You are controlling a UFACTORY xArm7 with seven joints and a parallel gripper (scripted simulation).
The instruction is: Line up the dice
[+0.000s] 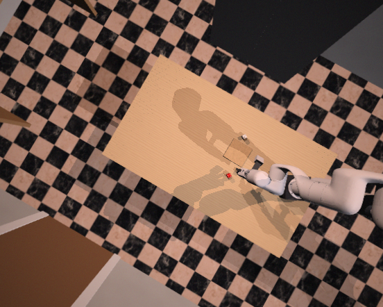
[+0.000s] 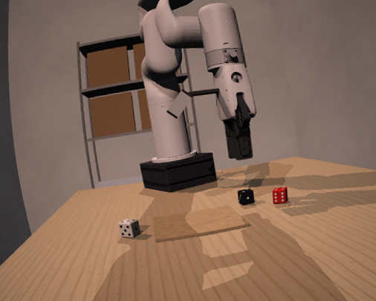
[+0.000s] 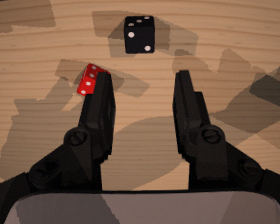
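Our gripper [image 2: 241,158] [image 3: 143,89] above the table [image 1: 146,114] [image 2: 80,217], fingers partly apart with nothing between, our black die [image 2: 246,197] [image 3: 139,35] near the red one [image 1: 229,176] [image 2: 280,195] [image 3: 89,80], both off the mat [image 1: 237,152] [image 2: 200,223], white die [image 1: 244,137] [image 2: 129,228] beside its opposite side.

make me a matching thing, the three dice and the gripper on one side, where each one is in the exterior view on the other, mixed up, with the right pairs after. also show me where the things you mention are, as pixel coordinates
1. white die [image 1: 244,137] [image 2: 129,228]
2. black die [image 2: 246,197] [image 3: 139,37]
3. red die [image 1: 229,176] [image 2: 280,195] [image 3: 87,81]
4. gripper [image 1: 239,171] [image 2: 241,158] [image 3: 143,89]

A. farthest right of the dice
B. above the table [image 1: 149,104] [image 2: 58,278], fingers apart
C. left of the mat [image 1: 237,152] [image 2: 200,223]
D. middle die, counting left to right

Pairs: 1-C, 2-D, 3-A, 4-B
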